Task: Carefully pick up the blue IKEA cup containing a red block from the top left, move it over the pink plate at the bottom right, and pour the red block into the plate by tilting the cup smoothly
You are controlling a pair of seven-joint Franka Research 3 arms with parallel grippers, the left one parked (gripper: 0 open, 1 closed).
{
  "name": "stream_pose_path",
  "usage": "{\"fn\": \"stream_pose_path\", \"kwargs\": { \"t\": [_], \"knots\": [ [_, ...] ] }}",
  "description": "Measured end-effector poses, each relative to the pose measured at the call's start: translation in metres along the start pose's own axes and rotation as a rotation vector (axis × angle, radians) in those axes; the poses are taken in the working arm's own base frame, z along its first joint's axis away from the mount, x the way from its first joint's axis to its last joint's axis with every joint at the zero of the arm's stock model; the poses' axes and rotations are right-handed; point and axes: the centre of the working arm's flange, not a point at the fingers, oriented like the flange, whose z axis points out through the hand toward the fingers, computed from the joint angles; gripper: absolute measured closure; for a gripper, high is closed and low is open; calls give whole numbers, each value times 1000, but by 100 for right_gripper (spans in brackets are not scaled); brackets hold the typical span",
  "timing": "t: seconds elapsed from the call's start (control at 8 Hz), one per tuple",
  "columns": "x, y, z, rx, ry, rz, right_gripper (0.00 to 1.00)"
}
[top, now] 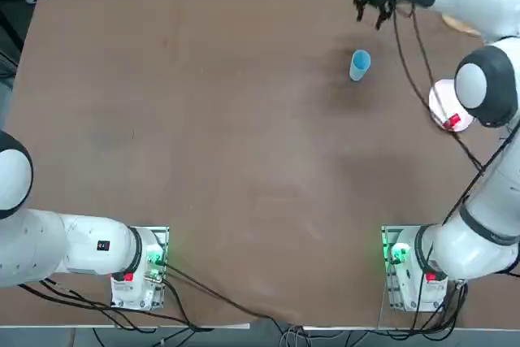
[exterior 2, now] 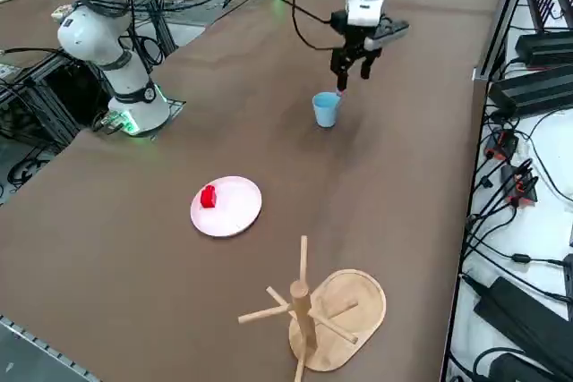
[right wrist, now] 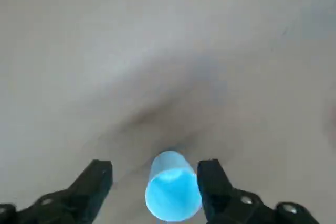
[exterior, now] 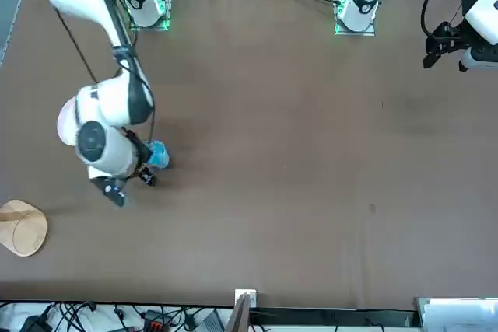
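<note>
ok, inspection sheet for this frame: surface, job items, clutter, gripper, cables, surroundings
Surface: brown table, bare across the middle.
Cup: blue cup upright on the table, apart from the plate; looks empty in the wrist view.
Block: red block lies on the plate, near its rim.
Plate: pink plate flat on the table.
Clutter: wooden peg stand at the table edge near the plate.
Gripper: right gripper open, above the cup, holding nothing.
Cables: black cable hangs along the right arm; more cables lie beyond the table edge.
Surroundings: equipment racks beside the table; no person seen.
</note>
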Motion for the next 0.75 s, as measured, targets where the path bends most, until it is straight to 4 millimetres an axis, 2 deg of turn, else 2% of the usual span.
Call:
{"fn": "stream_pose_path", "kwargs": {
  "t": [0.12, 0.25, 0.5, 0.75],
  "knots": [
    [14, 13, -36, 30, 40, -66, 0],
    [26, 30, -61, 44, 68, -133, 0],
    [51, 71, -75, 38, 75, -256, 0],
    [65, 124, -89, 13, 18, -335, 0]
  ]
}}
